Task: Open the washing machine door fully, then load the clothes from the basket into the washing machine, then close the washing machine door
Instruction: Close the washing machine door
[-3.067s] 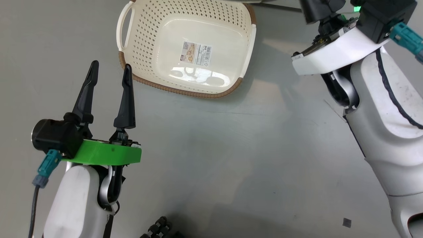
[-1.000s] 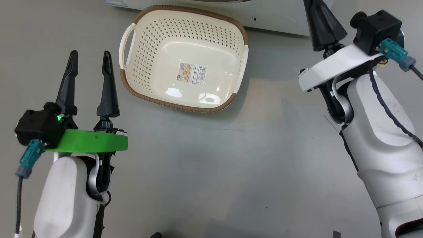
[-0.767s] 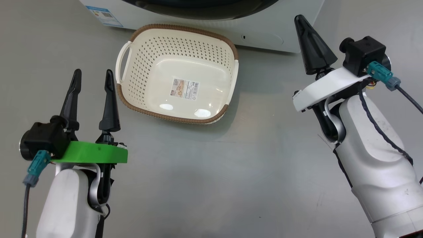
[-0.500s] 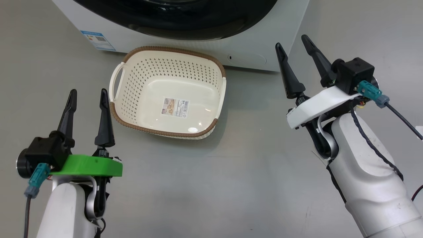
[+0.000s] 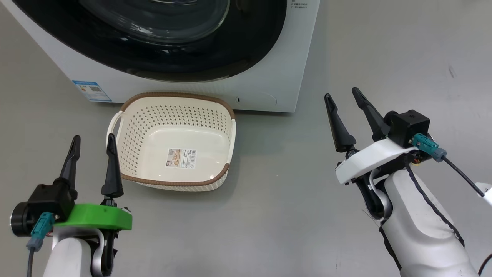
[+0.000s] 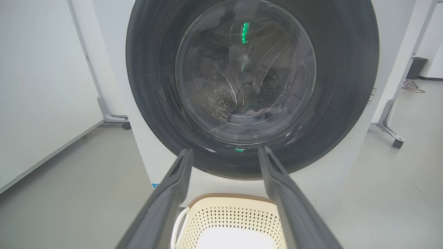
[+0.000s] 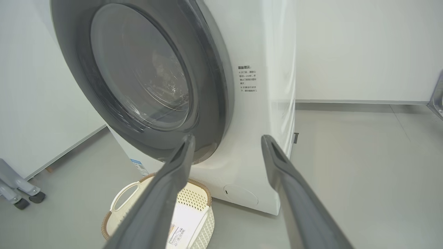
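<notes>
The washing machine stands at the top of the head view, its door shut against the front. The glass bowl shows the steel drum behind it. Low behind the glass lies a small pale heap, and I cannot tell whether it is the clothes. On the floor before the machine sits the basket, with nothing in it but its label sticker. Left of the basket, my left gripper is open and holds nothing. My right gripper is open to the machine's right, also holding nothing.
A blue QR sticker and a round cover mark the machine's lower front. A white panel on wheeled feet stands left of the machine, and a wheeled stand to its right. Bare grey floor stretches to the right.
The head camera has tilted up, bringing the machine and its shut door into view. My right gripper went from shut to open and drew back to the lower right. The basket stays put.
</notes>
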Controlling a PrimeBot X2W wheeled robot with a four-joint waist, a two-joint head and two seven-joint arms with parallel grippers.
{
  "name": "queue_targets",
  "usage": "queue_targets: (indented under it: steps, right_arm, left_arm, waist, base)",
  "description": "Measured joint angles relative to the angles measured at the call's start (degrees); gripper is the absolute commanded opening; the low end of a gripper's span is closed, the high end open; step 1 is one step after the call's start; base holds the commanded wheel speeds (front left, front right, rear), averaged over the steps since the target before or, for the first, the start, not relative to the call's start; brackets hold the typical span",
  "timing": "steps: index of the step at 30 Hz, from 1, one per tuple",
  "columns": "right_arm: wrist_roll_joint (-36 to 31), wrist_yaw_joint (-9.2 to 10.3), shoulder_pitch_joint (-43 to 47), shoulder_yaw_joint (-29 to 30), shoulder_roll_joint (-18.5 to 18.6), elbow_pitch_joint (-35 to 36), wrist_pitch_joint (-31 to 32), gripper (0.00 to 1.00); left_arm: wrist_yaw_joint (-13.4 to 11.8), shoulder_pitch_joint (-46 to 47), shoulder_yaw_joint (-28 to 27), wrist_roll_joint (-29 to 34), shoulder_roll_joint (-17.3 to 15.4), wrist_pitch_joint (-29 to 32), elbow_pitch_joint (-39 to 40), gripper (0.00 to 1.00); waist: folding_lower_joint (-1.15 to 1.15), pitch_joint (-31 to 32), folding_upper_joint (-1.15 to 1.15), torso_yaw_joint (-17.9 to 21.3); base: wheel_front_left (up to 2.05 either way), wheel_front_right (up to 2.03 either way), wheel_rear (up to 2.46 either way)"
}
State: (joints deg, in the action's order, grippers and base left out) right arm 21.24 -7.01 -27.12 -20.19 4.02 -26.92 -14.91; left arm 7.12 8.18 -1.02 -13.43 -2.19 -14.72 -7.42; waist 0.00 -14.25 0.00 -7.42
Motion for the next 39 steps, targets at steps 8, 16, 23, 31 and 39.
queue_targets:
  steps: [8,16,23,31,39]
  right_arm:
    - [-0.13,0.01,4.47,3.58,0.00,1.46,0.00,1.00]
    - [-0.42,0.01,8.06,7.50,0.20,3.50,0.00,1.00]
    - [-2.87,0.08,11.62,10.48,1.86,6.91,0.00,1.00]
    - [-3.85,0.05,14.79,12.09,1.46,9.73,0.00,1.00]
    - [-5.32,0.04,18.59,12.71,1.15,12.78,0.01,1.00]
  left_arm:
    - [0.00,-1.87,-1.21,0.30,-0.20,0.00,-0.37,1.00]
    - [0.00,-4.43,-3.85,0.64,-0.19,0.00,-0.46,1.00]
    - [0.01,-6.00,-4.02,0.91,-0.19,0.00,-0.49,1.00]
    - [0.01,-8.02,-3.57,1.34,-0.37,0.00,-1.15,1.00]
    - [0.01,-9.72,-3.90,2.10,-0.68,0.00,-1.37,1.00]
  waist:
    - [0.00,2.52,0.00,2.68]
    - [0.00,4.16,0.00,4.84]
    - [0.00,5.30,0.00,6.16]
    - [0.00,6.77,0.00,6.58]
    - [0.00,8.70,0.00,6.75]
  base:
    - [0.00,0.00,0.00]
    - [0.00,0.00,0.00]
    - [0.00,0.00,0.00]
    - [0.00,0.00,0.00]
    - [0.00,0.00,0.00]
